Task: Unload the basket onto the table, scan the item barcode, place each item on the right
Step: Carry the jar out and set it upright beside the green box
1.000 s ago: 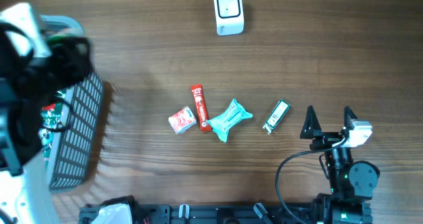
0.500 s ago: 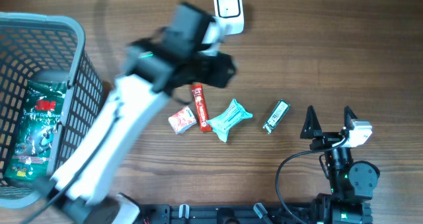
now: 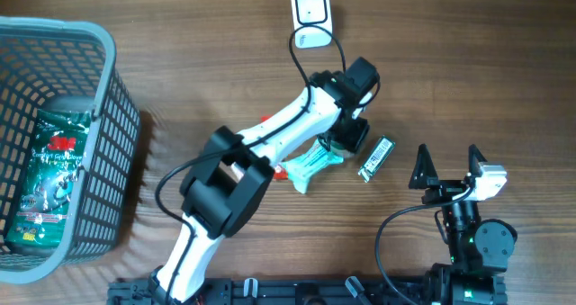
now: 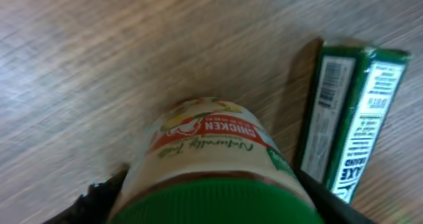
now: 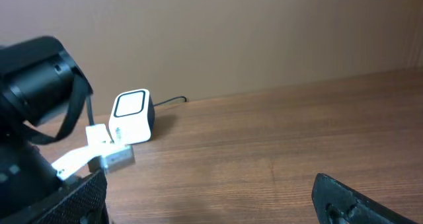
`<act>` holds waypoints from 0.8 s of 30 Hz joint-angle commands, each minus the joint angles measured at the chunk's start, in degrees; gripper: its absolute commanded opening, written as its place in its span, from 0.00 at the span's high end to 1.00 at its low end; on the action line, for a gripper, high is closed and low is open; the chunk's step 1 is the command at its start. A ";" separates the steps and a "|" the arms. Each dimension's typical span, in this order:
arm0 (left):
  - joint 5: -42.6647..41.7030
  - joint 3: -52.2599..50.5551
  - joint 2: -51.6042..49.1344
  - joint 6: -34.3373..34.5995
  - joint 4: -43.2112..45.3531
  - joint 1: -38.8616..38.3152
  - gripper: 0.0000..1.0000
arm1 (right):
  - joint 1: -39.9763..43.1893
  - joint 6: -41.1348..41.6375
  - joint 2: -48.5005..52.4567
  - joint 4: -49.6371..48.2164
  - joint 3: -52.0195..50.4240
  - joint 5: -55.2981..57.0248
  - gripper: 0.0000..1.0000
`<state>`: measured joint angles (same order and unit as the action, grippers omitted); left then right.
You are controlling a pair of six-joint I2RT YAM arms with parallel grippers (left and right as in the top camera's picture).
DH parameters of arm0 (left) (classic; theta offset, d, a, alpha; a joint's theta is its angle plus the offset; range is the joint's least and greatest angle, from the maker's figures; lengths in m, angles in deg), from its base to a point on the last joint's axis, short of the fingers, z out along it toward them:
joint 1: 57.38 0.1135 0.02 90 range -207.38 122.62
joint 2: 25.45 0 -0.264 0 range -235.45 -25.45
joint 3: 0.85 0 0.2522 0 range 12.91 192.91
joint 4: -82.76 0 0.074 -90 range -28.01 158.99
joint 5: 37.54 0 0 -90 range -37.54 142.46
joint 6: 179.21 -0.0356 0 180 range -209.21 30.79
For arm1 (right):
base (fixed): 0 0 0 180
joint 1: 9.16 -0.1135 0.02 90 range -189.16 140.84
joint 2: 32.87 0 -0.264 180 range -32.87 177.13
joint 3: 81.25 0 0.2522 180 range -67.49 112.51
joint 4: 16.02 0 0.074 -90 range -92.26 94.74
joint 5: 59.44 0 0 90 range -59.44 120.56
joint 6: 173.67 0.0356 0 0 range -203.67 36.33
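L end effector (image 4: 211,207) straddles green-lid jar (image 4: 205,141); clamped or loose, can't tell. R end effector (image 3: 447,161) wide apart, empty.

My right gripper (image 5: 208,184) shows its two black fingertips (image 5: 82,196) far apart at the bottom corners, with bare brown wood-grain table (image 5: 277,145) between them. A white cube-shaped scanner (image 5: 131,116) stands far back on the table, a thin black cable (image 5: 169,102) trailing behind it toward the plain beige wall (image 5: 251,32). My other arm's black cylindrical joint (image 5: 36,78) fills the left side

The green-lidded, chicken-labelled jar (image 4: 205,137) points base-down.
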<state>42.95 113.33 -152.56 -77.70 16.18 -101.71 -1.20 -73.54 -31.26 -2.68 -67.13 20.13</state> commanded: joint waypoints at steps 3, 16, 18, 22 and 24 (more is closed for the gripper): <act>1.14 1.73 1.86 -0.76 0.26 -0.59 0.00 | -0.24 -1.01 -0.22 -0.33 -0.07 0.35 0.00; 19.65 13.11 24.87 1.29 -22.56 1.11 0.00 | -0.24 -1.01 -0.22 -0.33 -0.07 0.35 0.00; 24.20 13.11 30.03 5.57 -24.76 2.45 0.00 | -0.24 -1.03 -0.22 -0.33 -0.07 0.35 0.00; 32.74 13.11 39.04 12.66 -26.97 9.01 0.00 | -0.24 -1.03 -0.22 -0.33 -0.07 0.35 0.00; 34.29 13.11 43.58 17.68 -26.99 16.92 0.00 | -0.24 -1.03 -0.22 -0.33 -0.07 0.35 0.00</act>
<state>69.26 125.79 -114.51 -69.75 -10.60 -94.13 -1.20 -73.54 -31.26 -2.70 -67.15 20.13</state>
